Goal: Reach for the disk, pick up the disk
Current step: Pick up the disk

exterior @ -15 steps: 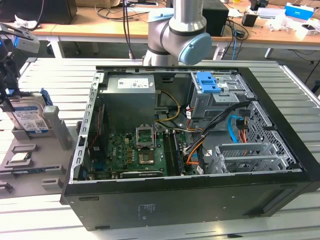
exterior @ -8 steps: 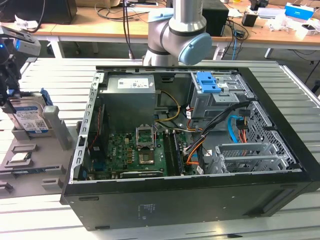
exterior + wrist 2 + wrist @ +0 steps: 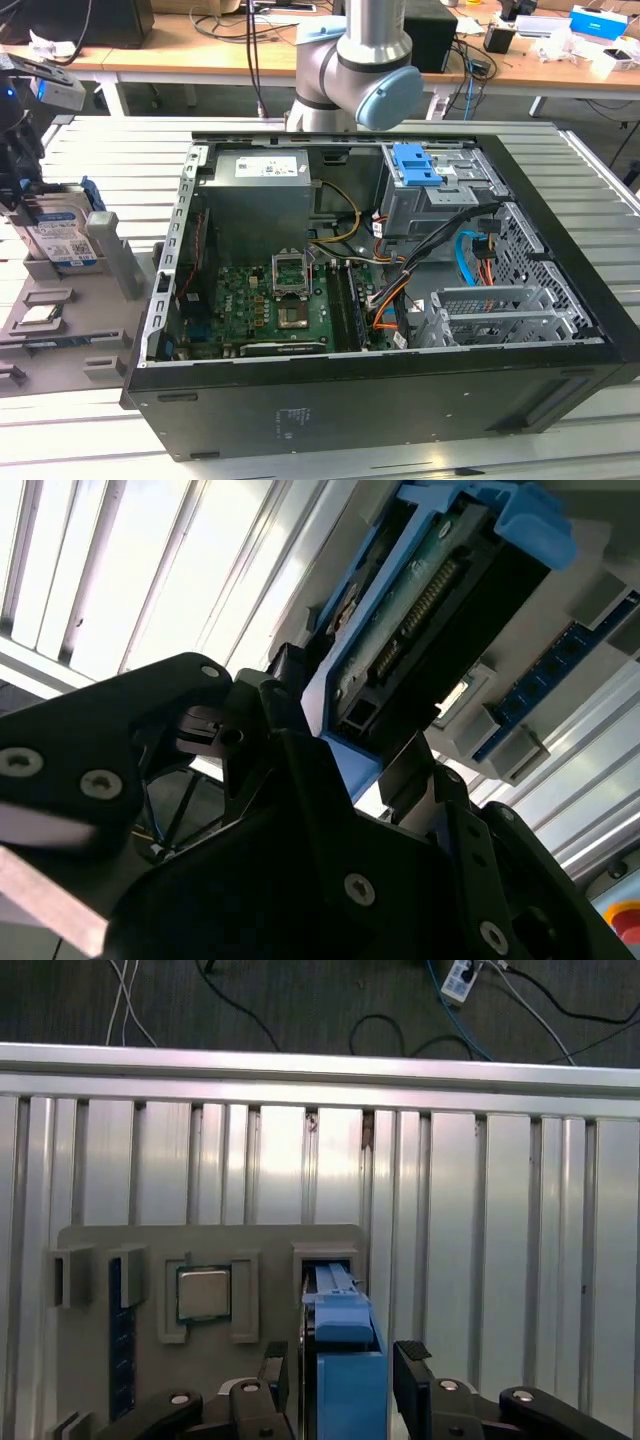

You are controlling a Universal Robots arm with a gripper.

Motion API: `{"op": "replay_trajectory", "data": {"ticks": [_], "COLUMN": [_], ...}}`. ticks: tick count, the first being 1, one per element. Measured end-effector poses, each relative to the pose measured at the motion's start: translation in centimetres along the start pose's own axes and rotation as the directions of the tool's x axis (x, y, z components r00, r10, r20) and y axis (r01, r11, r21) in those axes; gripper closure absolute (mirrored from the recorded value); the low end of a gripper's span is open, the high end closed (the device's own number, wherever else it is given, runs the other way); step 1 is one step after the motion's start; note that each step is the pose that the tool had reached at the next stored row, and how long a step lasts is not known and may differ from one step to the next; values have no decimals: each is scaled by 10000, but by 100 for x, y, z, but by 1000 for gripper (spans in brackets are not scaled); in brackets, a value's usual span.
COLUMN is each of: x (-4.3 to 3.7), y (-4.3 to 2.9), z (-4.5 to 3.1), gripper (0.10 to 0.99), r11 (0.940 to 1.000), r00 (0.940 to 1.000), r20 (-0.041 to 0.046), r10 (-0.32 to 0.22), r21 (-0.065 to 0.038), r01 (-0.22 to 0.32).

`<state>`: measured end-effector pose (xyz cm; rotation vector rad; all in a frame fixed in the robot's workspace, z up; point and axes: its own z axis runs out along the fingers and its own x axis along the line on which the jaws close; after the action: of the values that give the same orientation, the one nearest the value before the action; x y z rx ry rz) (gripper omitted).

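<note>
Exterior view: at its far left the dark gripper [image 3: 18, 165] hangs over the disk [image 3: 62, 238], which stands on edge in a slot of a grey tray [image 3: 60, 352], its labelled flat face turned toward the camera. The disk's long axis stands upright in the slot. In the first wrist view one blue plastic rail is uppermost, and the fingers [image 3: 412, 1368] stand spread on either side of the disk with a thin pale gap beside one of them, so the grip is released. The second wrist view shows the disk's connector end, a dark face with a row of pins framed in blue. Beside the slot, a square metal chip [image 3: 204, 1293] sits in a shallow pocket of the matte tray. To the right lies an open black case [image 3: 380, 392] holding a green board [image 3: 270, 300], bundled cables and a blue clip [image 3: 415, 165] on a perforated steel cage. Everything rests on a ribbed aluminium table [image 3: 590, 205].
</note>
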<state>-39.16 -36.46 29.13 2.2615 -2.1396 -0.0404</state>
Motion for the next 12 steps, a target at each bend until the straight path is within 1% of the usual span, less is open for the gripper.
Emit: {"op": "replay_trajectory", "data": {"ticks": [1, 4, 7, 8, 10, 12], "x": [-2, -4, -4, -4, -4, -5], "y": [-1, 12, 16, 16, 17, 18], "z": [7, 38, 42, 42, 43, 44], "gripper": [541, 541, 541, 561, 690, 690], "r11": [9999, 9999, 9999, 9999, 9999, 9999], "r00": [9999, 9999, 9999, 9999, 9999, 9999], "r20": [-4, -4, -5, -5, -8, -4], "r10": [-107, -110, -111, -110, -110, -111], "r21": [0, 1, 1, 1, 1, 0], "r01": [107, 110, 111, 111, 110, 111]}}
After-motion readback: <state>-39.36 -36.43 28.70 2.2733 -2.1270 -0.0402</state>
